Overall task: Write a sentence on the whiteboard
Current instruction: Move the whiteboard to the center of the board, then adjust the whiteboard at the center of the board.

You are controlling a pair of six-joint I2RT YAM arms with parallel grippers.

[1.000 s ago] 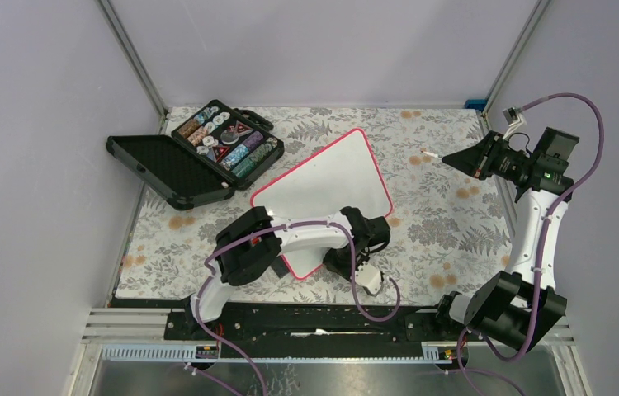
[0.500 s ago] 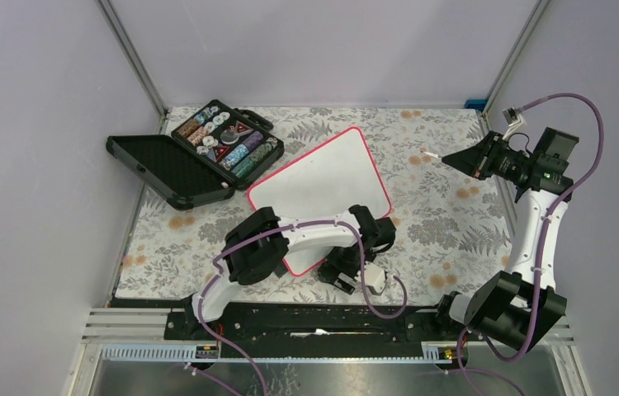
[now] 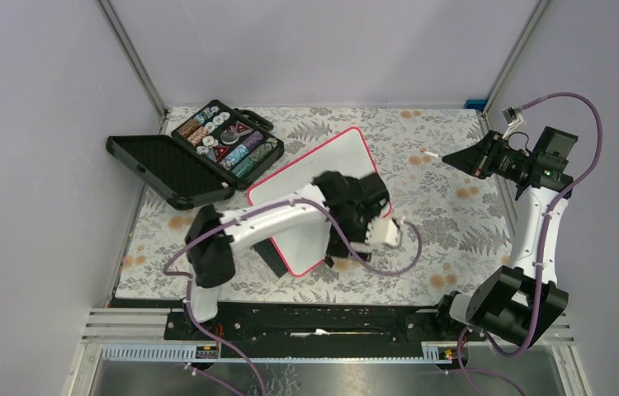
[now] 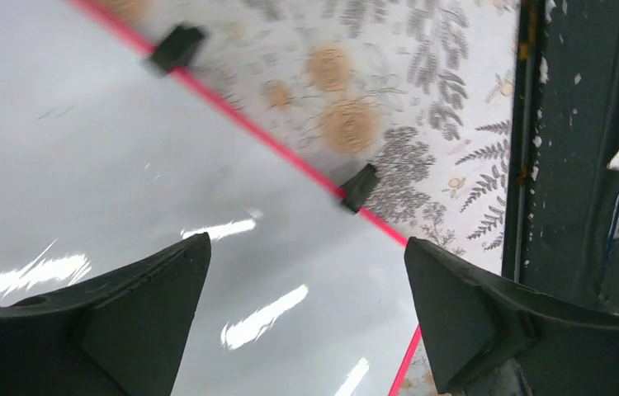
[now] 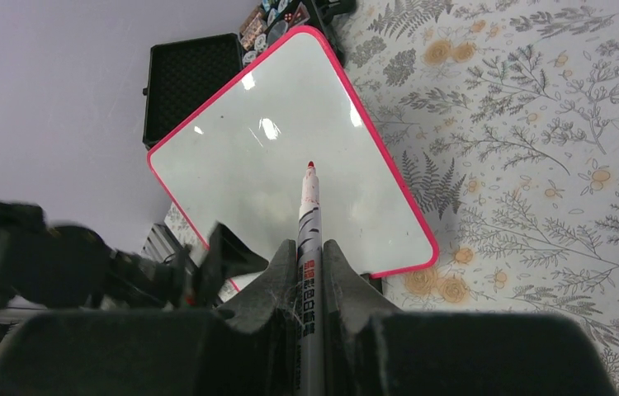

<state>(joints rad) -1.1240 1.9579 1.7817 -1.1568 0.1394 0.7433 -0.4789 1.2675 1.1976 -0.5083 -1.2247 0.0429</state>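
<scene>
The left hand (image 4: 304, 245) had just released the glossy white, pink-framed whiteboard (image 3: 310, 169) and now hovered spread above it. The blank board lay mid-frame on the floral table (image 3: 442, 223). At right, the right hand (image 5: 300, 247) pinched a red-tipped marker (image 5: 307, 206), so writing could probably begin.

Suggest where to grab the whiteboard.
Probably its pink rim between the two black clips, coming in sideways from the right. The whiteboard lies flat and thin, so the open left claw can't pinch its face.

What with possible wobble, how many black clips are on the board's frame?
2: first clip and second clip, spaced along the whiteboard's near edge; others may be hidden.
</scene>
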